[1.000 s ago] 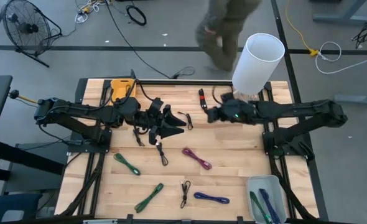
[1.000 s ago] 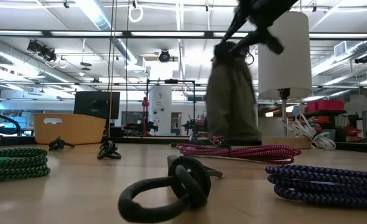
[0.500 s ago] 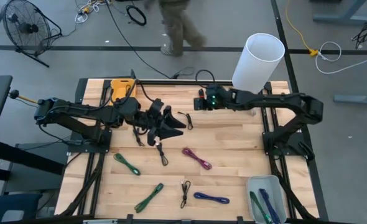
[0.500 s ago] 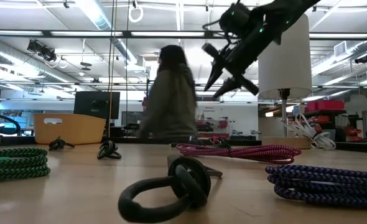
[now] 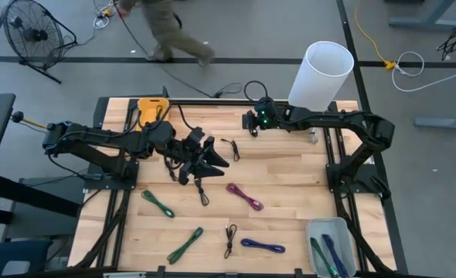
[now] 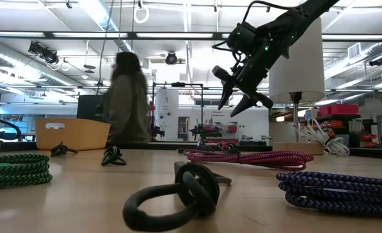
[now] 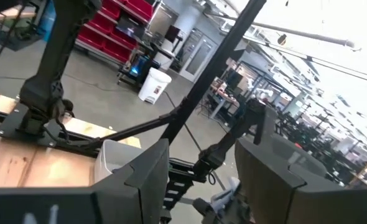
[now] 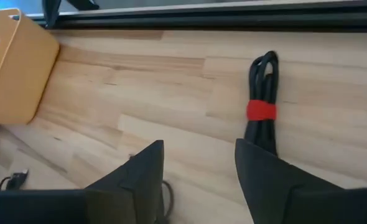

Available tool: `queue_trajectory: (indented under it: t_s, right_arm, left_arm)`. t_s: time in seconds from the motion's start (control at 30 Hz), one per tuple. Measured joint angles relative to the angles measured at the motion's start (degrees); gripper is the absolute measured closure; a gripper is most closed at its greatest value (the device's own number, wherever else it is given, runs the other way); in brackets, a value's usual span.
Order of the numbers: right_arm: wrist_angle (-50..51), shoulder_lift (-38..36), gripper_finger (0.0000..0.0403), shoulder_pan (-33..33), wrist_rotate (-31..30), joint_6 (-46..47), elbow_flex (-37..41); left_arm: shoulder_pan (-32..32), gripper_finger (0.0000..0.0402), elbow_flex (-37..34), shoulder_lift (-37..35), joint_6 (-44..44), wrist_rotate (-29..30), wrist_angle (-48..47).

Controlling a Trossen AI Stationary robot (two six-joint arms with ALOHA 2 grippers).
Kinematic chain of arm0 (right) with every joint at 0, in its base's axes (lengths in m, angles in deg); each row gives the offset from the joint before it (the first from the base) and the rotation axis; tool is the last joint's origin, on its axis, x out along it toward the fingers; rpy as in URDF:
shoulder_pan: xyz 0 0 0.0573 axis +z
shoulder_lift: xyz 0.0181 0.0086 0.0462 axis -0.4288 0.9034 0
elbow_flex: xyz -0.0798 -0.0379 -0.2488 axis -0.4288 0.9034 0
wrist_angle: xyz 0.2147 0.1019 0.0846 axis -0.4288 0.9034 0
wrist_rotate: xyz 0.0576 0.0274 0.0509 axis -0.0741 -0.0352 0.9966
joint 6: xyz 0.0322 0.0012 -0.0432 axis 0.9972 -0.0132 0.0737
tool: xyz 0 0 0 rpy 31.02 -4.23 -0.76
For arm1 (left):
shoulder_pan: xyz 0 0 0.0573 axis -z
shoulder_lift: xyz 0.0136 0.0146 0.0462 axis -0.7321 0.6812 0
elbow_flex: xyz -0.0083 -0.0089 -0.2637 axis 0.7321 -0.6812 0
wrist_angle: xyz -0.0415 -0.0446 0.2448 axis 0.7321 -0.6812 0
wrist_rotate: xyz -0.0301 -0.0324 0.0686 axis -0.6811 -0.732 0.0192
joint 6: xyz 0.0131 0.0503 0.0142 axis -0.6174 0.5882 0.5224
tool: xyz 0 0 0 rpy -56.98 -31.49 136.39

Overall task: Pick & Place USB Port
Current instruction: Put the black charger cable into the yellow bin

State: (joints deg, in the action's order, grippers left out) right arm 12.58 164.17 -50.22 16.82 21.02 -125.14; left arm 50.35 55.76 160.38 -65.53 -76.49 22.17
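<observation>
High view: the wooden worktop is seen from above, with bundled cables scattered across it and both arms reaching inward from the sides.
Right claw: held above the far edge of the worktop, jaws spread wide with nothing between them, as shown clearly in the low view.
Task's thing: a black cable with a red band lies flat on the wood just ahead of the right claw; its own plug cannot be made out.
Left claw: parked high above the worktop's middle, jaws apart and nothing seen held.
Other cables: a magenta bundle and a blue bundle lie well apart from both claws.
Step in hand: judged to be the approach, before any grasp.
Next move: a descent is called for, with the open jaws straddling the banded bundle before closing.
</observation>
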Motion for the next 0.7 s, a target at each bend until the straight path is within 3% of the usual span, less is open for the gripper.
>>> queue_trajectory:
  t_s: [0.5, 0.7]
  right_arm:
    - [2.6, 0.9, 0.0204, -4.7, 1.0, -1.0, 0.0]
    - [1.0, 6.6, 0.0204, -5.9, 6.1, -0.9, 0.0]
  left_arm:
    - [0.0, 0.0213, 0.0, 0.0, 0.0, -0.3, -0.2]
    - [0.0, 0.0213, 0.0, 0.0, 0.0, -0.3, -0.7]
